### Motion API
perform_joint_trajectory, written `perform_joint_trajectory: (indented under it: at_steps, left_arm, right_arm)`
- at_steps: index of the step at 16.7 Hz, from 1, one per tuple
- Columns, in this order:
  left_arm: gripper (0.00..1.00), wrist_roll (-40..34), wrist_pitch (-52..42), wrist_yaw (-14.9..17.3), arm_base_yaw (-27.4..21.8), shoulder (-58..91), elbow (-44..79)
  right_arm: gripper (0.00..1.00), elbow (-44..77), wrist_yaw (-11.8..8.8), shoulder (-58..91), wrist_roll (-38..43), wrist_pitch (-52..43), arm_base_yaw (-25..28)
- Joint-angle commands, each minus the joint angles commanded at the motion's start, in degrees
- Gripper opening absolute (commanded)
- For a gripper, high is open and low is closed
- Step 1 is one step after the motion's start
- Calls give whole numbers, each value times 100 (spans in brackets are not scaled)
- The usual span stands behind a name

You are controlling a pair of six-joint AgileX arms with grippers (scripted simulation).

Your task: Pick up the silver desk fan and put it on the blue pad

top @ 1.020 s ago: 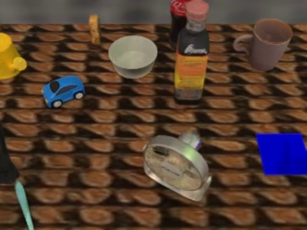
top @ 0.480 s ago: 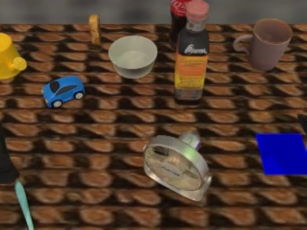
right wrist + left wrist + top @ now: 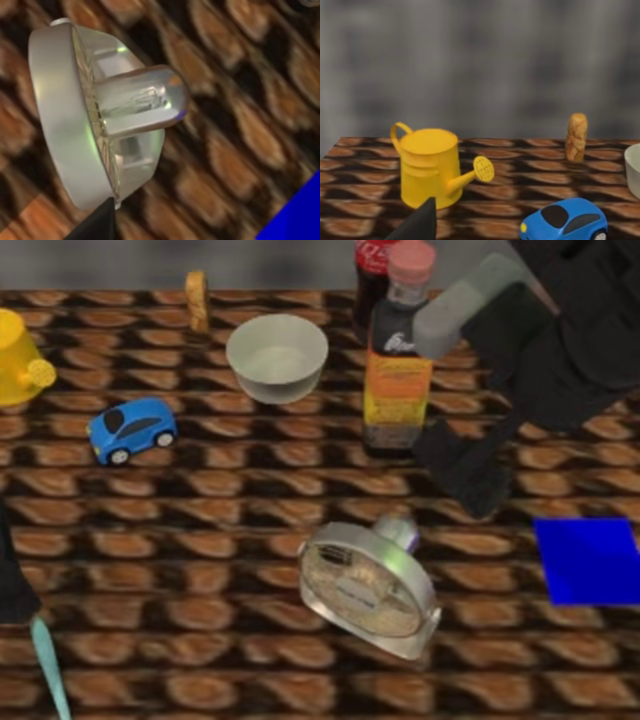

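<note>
The silver desk fan [image 3: 368, 588] stands upright on the wood-pattern table, a little right of centre, grille facing the front and stubby rear motor pointing to the back. The right wrist view shows its ring housing and motor [image 3: 100, 115] from behind. The blue pad [image 3: 590, 560] lies flat at the right edge, apart from the fan; a corner of the blue pad [image 3: 295, 215] appears in the right wrist view. My right gripper [image 3: 478, 490] hangs above the table just behind and right of the fan, not touching it. My left gripper [image 3: 12, 585] stays parked at the left edge.
Along the back stand a tall sauce bottle [image 3: 400, 360], a cola bottle [image 3: 372, 270], a grey-white bowl [image 3: 277, 357] and a bread piece [image 3: 197, 300]. A yellow watering can [image 3: 18, 358] and blue toy car [image 3: 132, 428] sit at the left. My right arm covers the back right corner.
My right arm has swung in from the back right, now covering the mug, and its gripper has come down close to the fan. The fan, pad and left arm have not moved.
</note>
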Motion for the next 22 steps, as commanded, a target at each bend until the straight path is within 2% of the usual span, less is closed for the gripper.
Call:
perform_joint_trajectory:
  at_steps: [5,9,16,22]
  left_arm:
    - [100,0,0,0,0,0,0]
    - [100,0,0,0,0,0,0]
    - [100,0,0,0,0,0,0]
    - [100,0,0,0,0,0,0]
  right_arm:
    - [100,1870,0,2041,-194,-1429,805]
    - [100,2514,-3,2772,-268,-2010,1114]
    - [100,2436,-3,2799,-281,-1934,1120]
    - [100,1438,-3,2792,-265,-952,1140]
